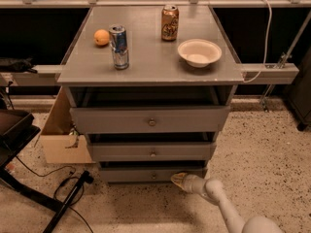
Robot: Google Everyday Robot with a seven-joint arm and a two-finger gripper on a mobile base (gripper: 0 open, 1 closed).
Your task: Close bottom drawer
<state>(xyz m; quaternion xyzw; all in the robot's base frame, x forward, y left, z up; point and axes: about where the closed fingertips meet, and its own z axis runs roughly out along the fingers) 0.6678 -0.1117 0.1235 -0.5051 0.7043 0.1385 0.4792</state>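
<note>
Grey bottom drawer [131, 174] slightly out, claw [179, 179] low at its front, just R of knob [153, 176], claw together, bowl [199, 52] & orange [101, 37] on desk [150, 64]

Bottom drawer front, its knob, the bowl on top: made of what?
The bottom drawer looks like painted wood or board: matte grey, flat, no sheen. Its knob is probably metal: small, round, with a dull glint. The bowl is pale cream and smooth; plastic or ceramic, can't tell. The end effector sits at the drawer front's right end, near the floor.
</note>
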